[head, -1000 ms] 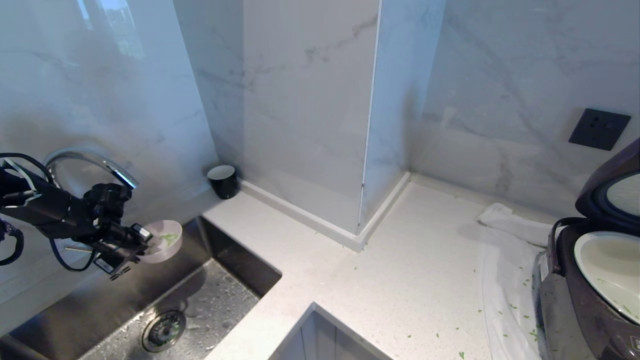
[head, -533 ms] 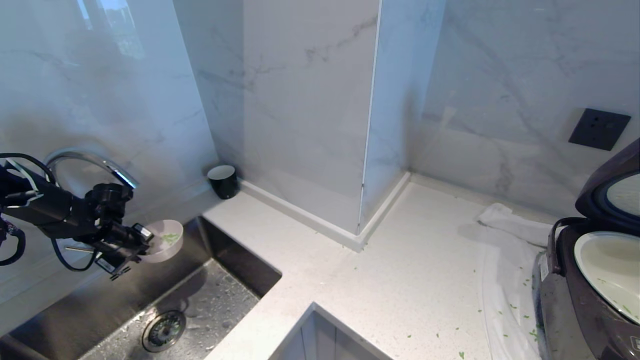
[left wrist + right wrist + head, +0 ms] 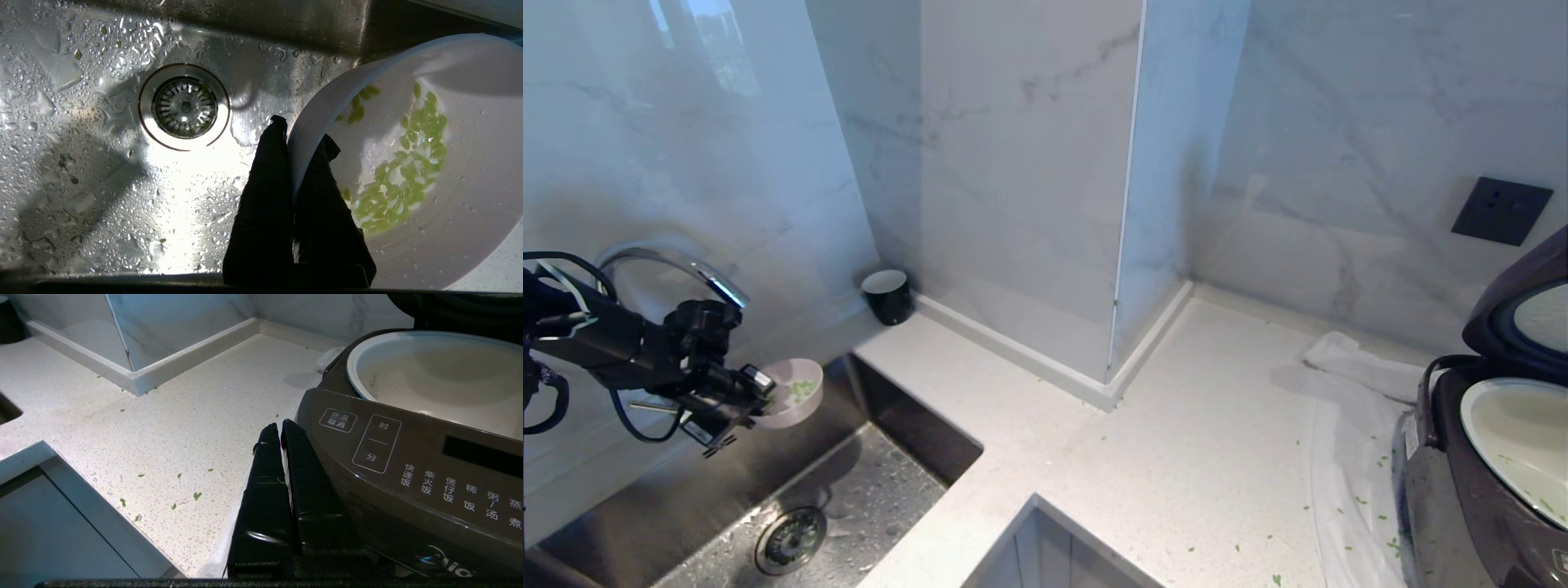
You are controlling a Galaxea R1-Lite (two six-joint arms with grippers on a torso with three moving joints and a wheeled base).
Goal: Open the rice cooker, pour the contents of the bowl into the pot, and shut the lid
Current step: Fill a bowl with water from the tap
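From my remote seat, the left arm reached in from about nine o'clock of the head view, stretched nearly level over the sink (image 3: 727, 490), with the left gripper (image 3: 760, 400) at its far end. Its jaws were clamped on the near rim of the pale pink bowl (image 3: 796, 394), one finger inside the rim and one outside. The bowl hung above the sink basin, clear of the steel, beside the curved faucet (image 3: 670, 265). In the left wrist view the bowl (image 3: 449, 163) held the green chopped bits (image 3: 404, 171) gathered against one side of its whitish inside, and the drain strainer (image 3: 184, 107) sat wet below.

The rice cooker (image 3: 1478, 498) stood at about four o'clock on the surface (image 3: 1176, 457), cut off by the frame's edge, its lid (image 3: 1519, 310) raised and the cream-white pot (image 3: 1503, 433) exposed. Only part of the pot and lid showed. A few green flecks lay inside the pot and scattered on the surface and on the white cloth (image 3: 1347, 457) under the cooker.

The right gripper (image 3: 282, 430) did not appear in the head view; in its own view its jaws were pressed together, just beside the cooker's control panel (image 3: 408, 465). I could not tell whether they touched it. A black cup (image 3: 887, 296) stood at the wall near nine o'clock.
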